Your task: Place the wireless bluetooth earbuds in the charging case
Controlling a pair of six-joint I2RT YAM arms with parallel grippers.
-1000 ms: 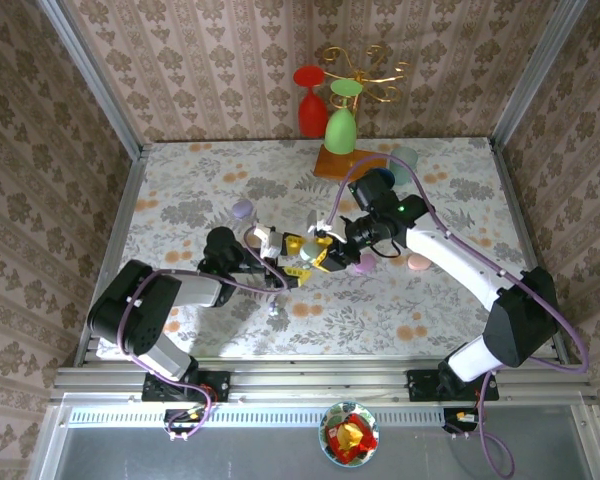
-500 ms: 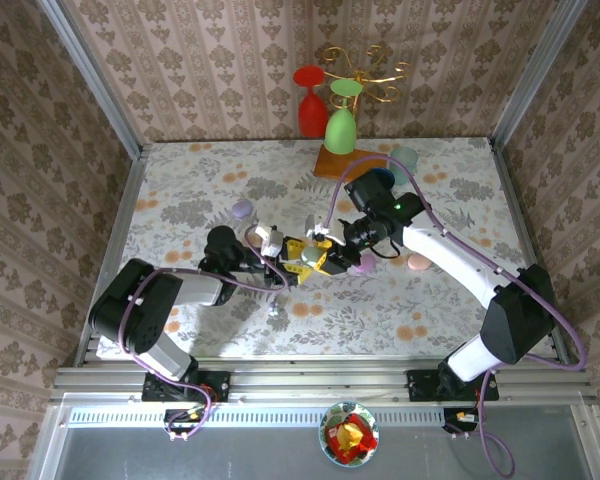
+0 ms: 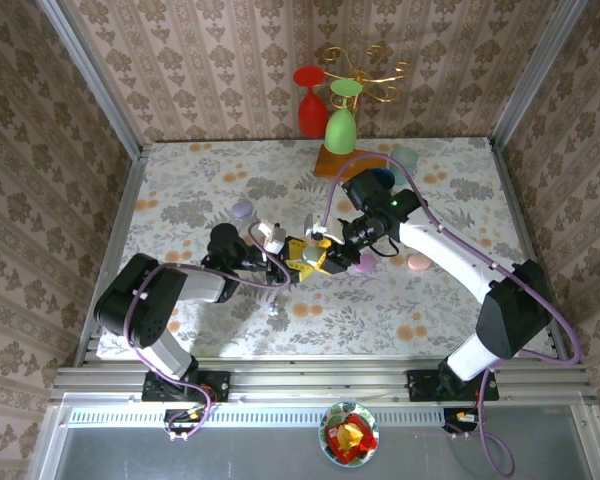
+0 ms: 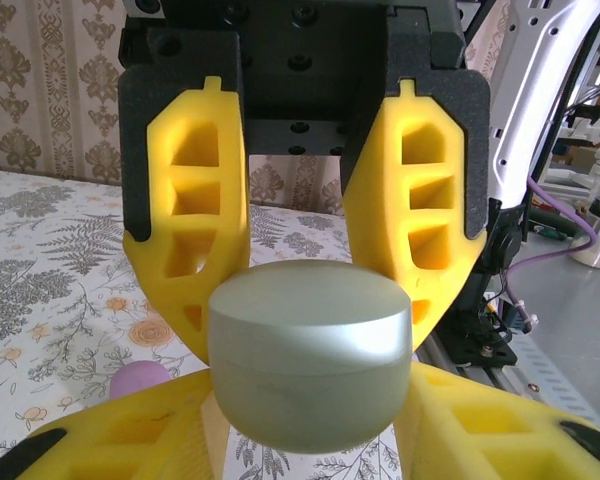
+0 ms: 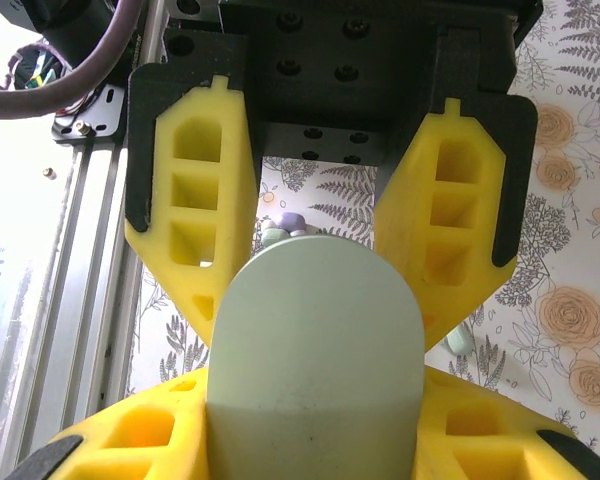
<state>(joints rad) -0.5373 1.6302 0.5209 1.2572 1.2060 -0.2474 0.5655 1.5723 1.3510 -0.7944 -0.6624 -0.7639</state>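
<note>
We are seeing the buds (image 5: 285, 226) lying loose on the table (image 3: 180, 320), on the near side of the grippers. They are tiny purple and whitish bits, apart from the case and not in it. At mid-table the two arms are meeting tip to tip. The left gripper (image 4: 310, 405) is pointing in from the left, and its yellow fingers (image 4: 500, 430) are gripping the pale green case (image 3: 310, 257), one pressing on each side. The right gripper (image 5: 316, 405) is pointing in from the right, and its fingers (image 5: 130, 440) are clamping the same case from the other end. The case is sitting between all four fingers with its lid down, a seam showing round it in the left wrist view. Just right of the right gripper a pink case (image 3: 363, 264) is resting on the table. Farther back and to the left, a purple case (image 3: 242, 209) is lying alone. At the far edge a green glass (image 3: 340, 130) and a red glass (image 3: 309, 105) are sitting by a wooden base (image 3: 330, 163).
</note>
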